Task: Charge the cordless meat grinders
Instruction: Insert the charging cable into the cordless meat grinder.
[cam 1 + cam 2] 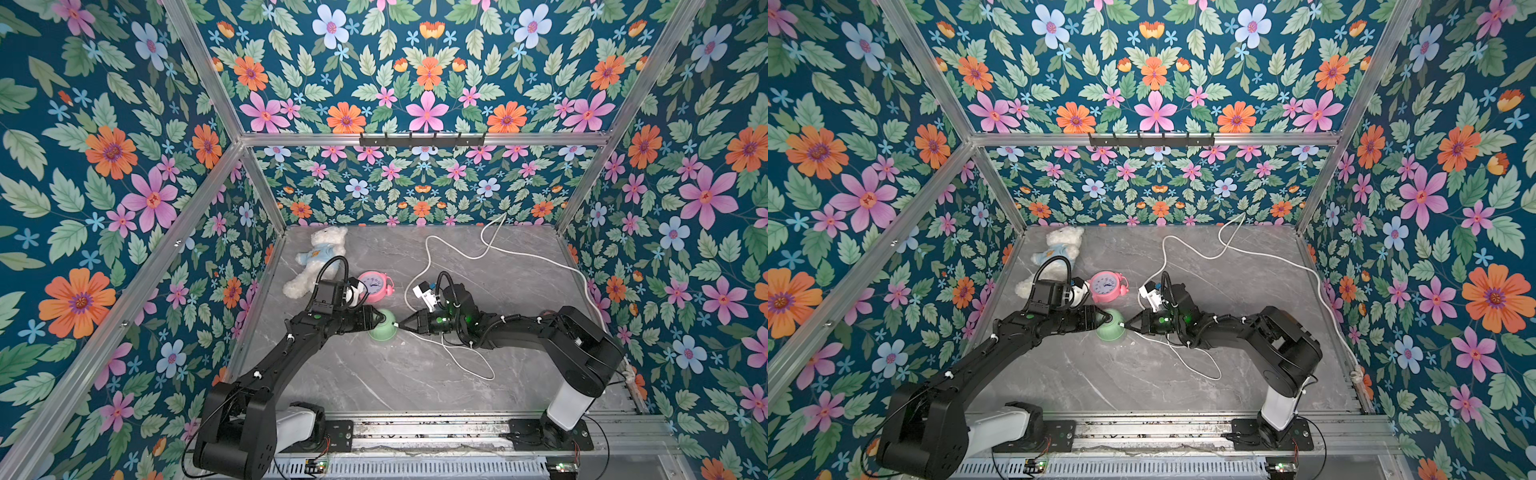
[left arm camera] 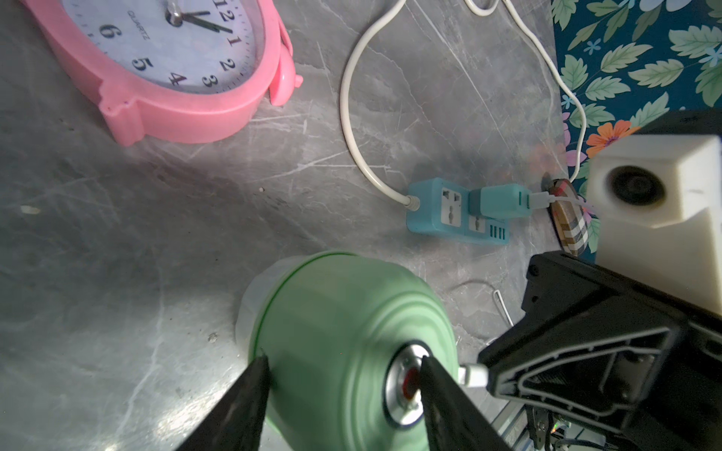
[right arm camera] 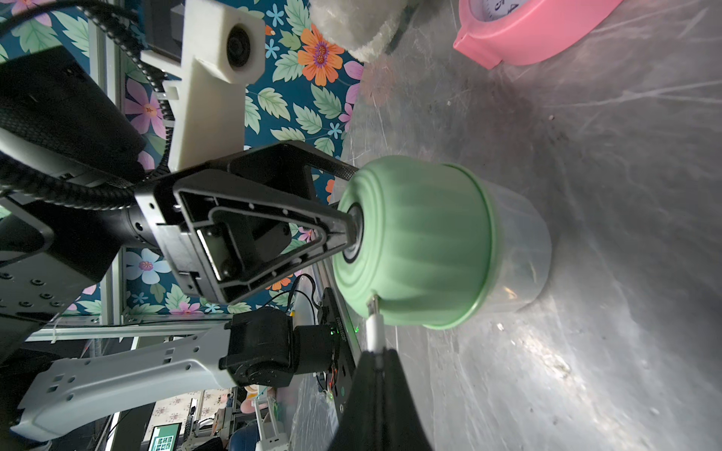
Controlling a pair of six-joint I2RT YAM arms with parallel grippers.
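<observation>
1. Meat grinder (image 1: 384,332), ribbed mint dome on clear cup, stands on marbled table (image 1: 374,382), pink clock (image 1: 374,286) just behind.
2. I see left gripper (image 2: 344,365) grasping its dome.
3. Right gripper (image 3: 379,357) clenched on white plug (image 3: 374,326) at its side.

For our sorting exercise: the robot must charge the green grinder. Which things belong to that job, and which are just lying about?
Job: grinder, cable plug, adapter, power strip, left gripper on the grinder, right gripper on the plug.
Lying about: clock, teddy bear.

Black arms (image 1: 270,368), white base links (image 1: 566,405) (green status lights (image 1: 444,320)), ribbed cables (image 1: 335,258).
</observation>
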